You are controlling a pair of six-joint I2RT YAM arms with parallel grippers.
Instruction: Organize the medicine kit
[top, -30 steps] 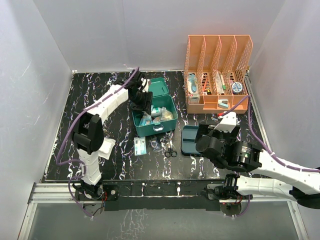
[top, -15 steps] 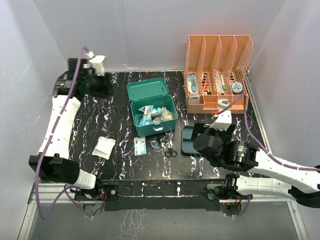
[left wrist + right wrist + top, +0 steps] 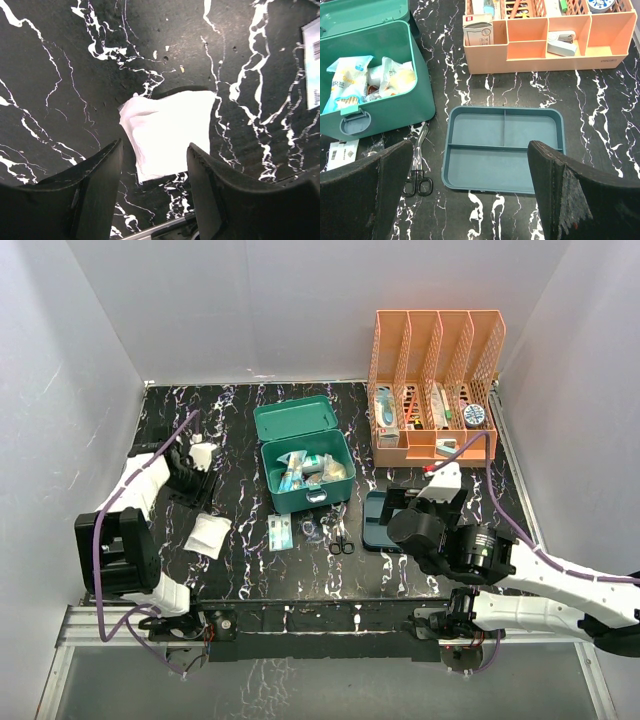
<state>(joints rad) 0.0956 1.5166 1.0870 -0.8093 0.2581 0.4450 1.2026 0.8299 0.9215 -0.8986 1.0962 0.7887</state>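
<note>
Left arm [image 3: 140,480] has swung back from the far corner, and the left tool [image 3: 155,150] now hangs half open over the white packet [image 3: 167,132]. I'd centre it, drop straight down and pinch one edge. The left wrist view shows that lineup. The top view adds the medicine kit [image 3: 308,465], lid open, mid tabletop [image 3: 240,410]. The right tool [image 3: 470,150] gapes, empty.

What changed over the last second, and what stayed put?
The left gripper left the medicine kit, swung out to the far back left, then came back toward the near side. It now hangs open above the white packet, holding nothing. The right gripper stayed open over the blue tray, barely shifting. Kit, packet, tray and scissors did not move.
</note>
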